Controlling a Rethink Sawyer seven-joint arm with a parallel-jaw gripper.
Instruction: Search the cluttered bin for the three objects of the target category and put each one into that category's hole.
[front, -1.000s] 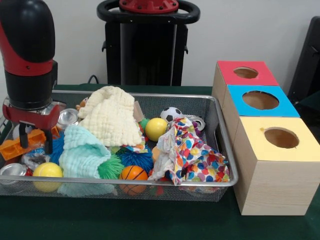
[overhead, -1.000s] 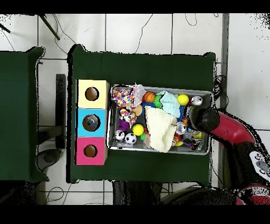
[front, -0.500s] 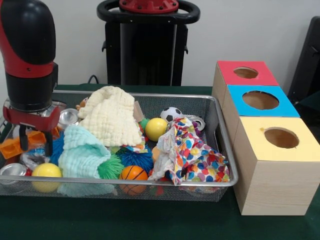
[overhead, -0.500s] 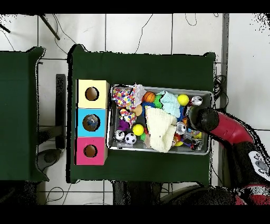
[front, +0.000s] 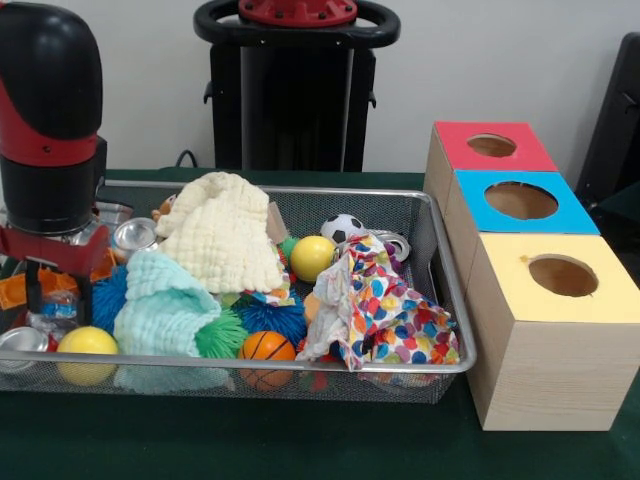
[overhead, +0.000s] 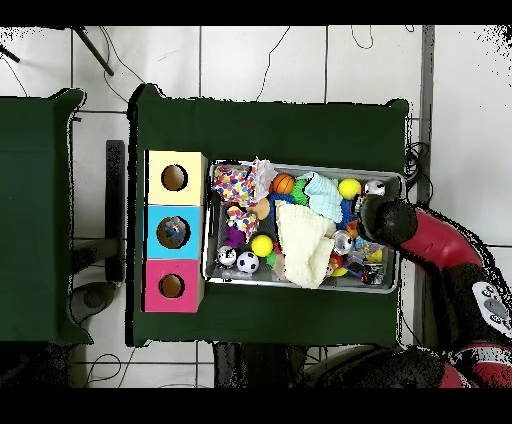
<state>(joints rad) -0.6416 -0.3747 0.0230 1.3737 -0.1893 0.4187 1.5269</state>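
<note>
the arm (front: 50, 110) has drifted sideways over the last second, toward the end of the wire bin (front: 300, 192) that lies farthest from the three boxes, and sits a touch lower. its gripper (front: 58, 290) now hangs over that end of the bin, the two black fingers (front: 85, 300) standing apart with a crumpled clear wrapper (front: 55, 308) showing between them; nothing is clamped as far as can be seen, so the jaws read as open and empty.

just beside the gripper, nearer the front rim of the bin, lies a yellow ball (front: 87, 343). the orange toy (front: 12, 290) that was in plain sight a second ago is now partly hidden behind the gripper. a shiny can (front: 133, 236) sits behind the gripper, toward the back rim.

the target category is not stated, so which items count cannot be told. nothing has left the bin in this second. the red box (front: 490, 147), blue box (front: 520, 203) and yellow box (front: 560, 277) stand in a row beside the bin's opposite end.

judgement: the search continues; this looks like positioning for a pick at the bin's end, with no object secured.
</note>
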